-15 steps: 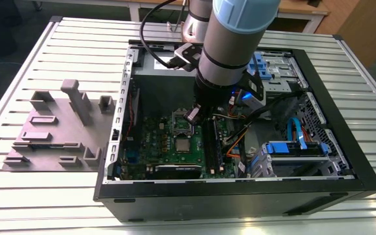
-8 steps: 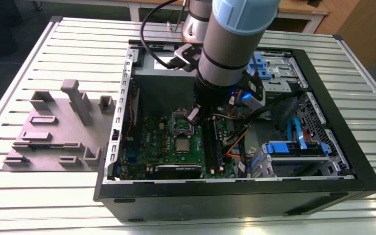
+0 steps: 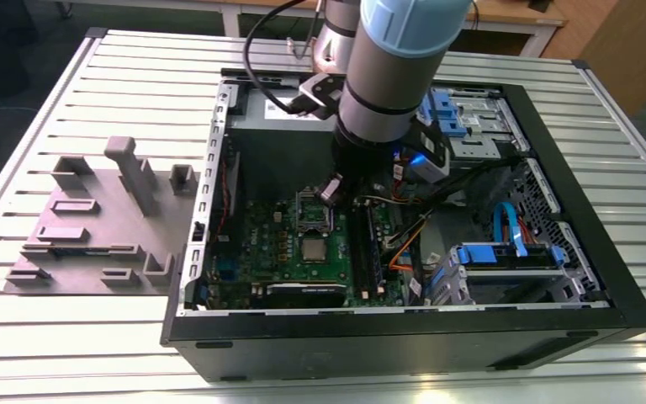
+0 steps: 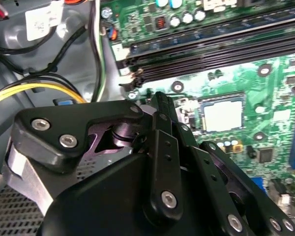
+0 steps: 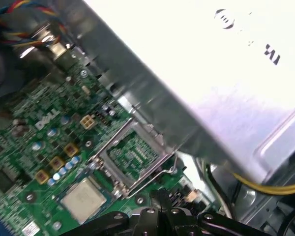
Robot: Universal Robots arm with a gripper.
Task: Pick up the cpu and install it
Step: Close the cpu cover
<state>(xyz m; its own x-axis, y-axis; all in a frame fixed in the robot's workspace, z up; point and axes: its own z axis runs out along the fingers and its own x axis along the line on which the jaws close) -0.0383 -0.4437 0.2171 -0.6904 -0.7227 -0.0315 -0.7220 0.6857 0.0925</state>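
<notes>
We are seeing the pincer (image 3: 332,192) hanging inside the computer case (image 3: 413,337), tips looking pressed together with nothing between them. It is hovering near the open, empty socket (image 5: 132,153). The cpu (image 5: 82,198) is lying flat on the green motherboard (image 5: 39,142) just beside that socket, on its side away from the power supply (image 5: 196,73), apart from the pincer.

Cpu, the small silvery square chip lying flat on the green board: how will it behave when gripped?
The small flat silvery-grey square cpu looks thin and rigid, so it probably won't flex and is likely light. Lying flat on the green circuit board, its low edges offer little grip, and the smooth metal top may be slippery.
</notes>
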